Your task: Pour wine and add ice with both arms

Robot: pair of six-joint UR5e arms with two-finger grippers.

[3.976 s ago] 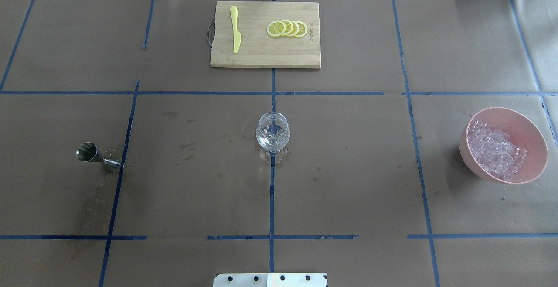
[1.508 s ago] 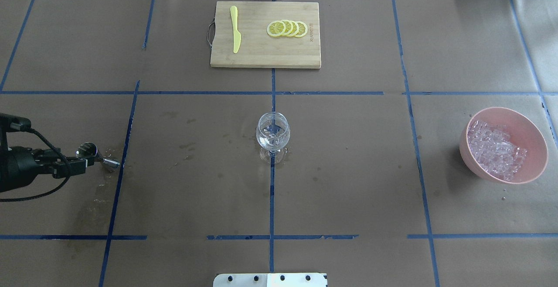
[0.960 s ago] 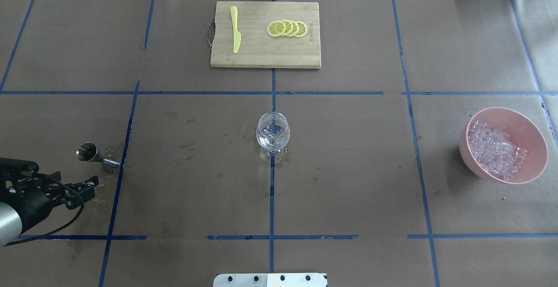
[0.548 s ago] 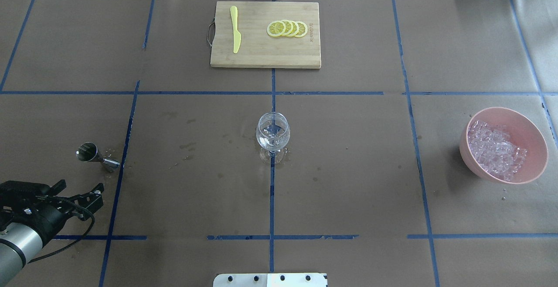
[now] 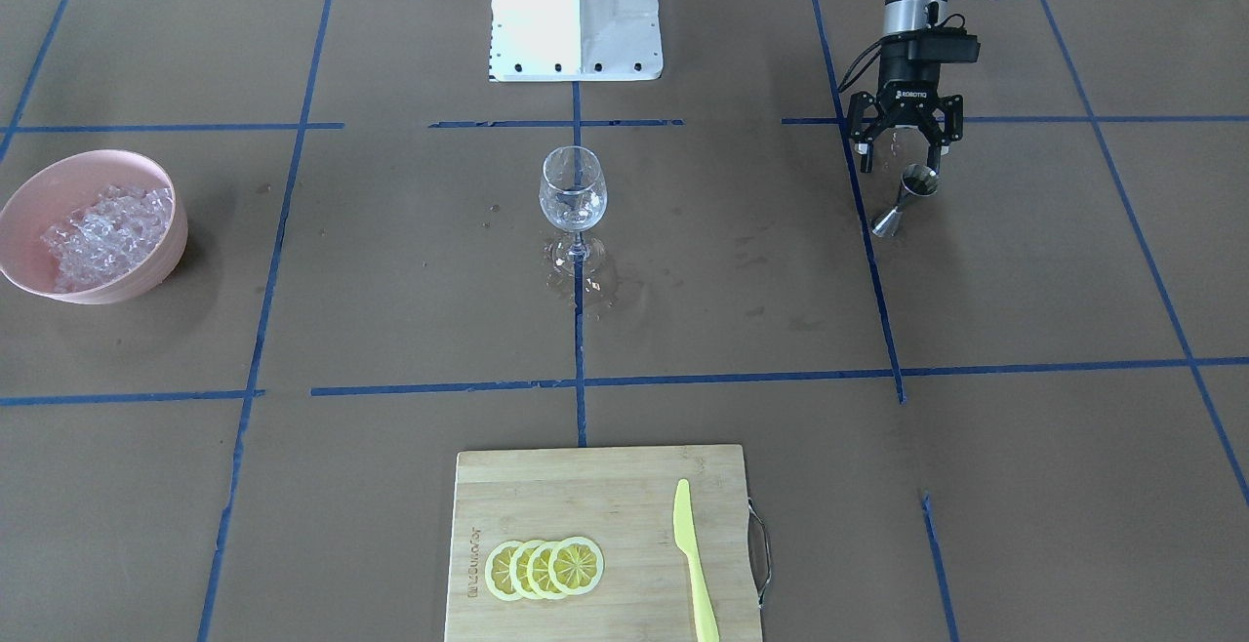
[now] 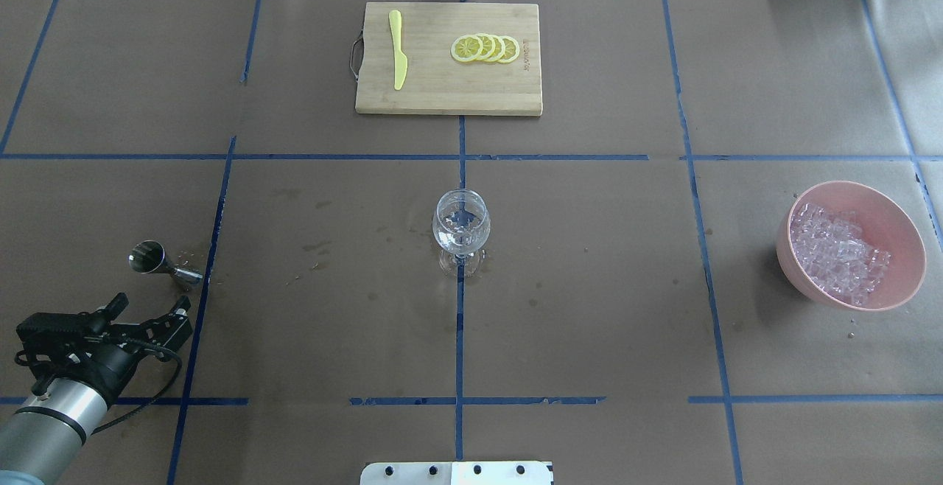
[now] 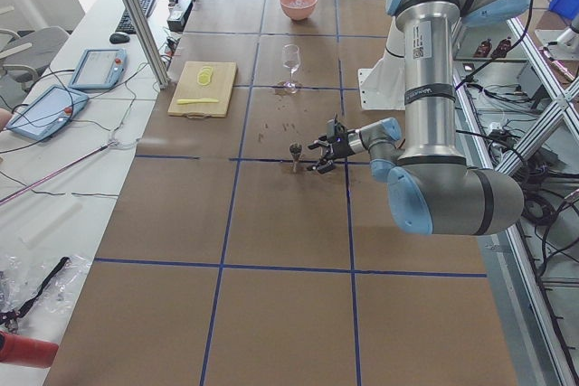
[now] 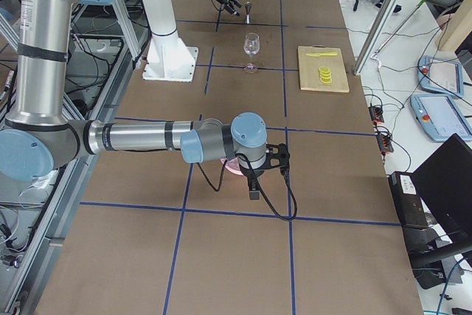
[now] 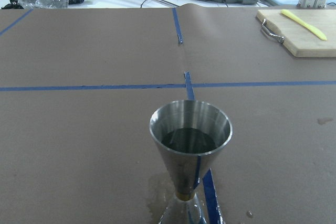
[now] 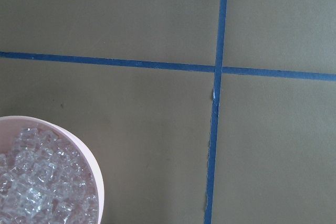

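Note:
The wine glass [image 6: 461, 227] stands upright at the table's centre with a little clear liquid in it. A steel jigger [image 6: 158, 260] stands at the left; the left wrist view shows dark liquid in its upper cup [image 9: 190, 142]. My left gripper [image 6: 149, 308] is open, level with the jigger on its near side and apart from it; it shows too in the front view [image 5: 903, 146]. Ice [image 6: 836, 249] fills a pink bowl [image 6: 796, 267] at the right. My right gripper [image 8: 252, 182] hangs over that bowl; it is open.
A wooden cutting board [image 6: 442, 98] at the far centre carries a yellow knife [image 6: 398, 50] and lemon slices [image 6: 486, 48]. Damp spots mark the brown paper around the glass and the jigger. The white base block [image 5: 576, 8] sits at the robot's edge.
My left arm came in from the left edge, its gripper came down toward the jigger and turned, fingers spread. Jigger, glass and bowl stayed put.

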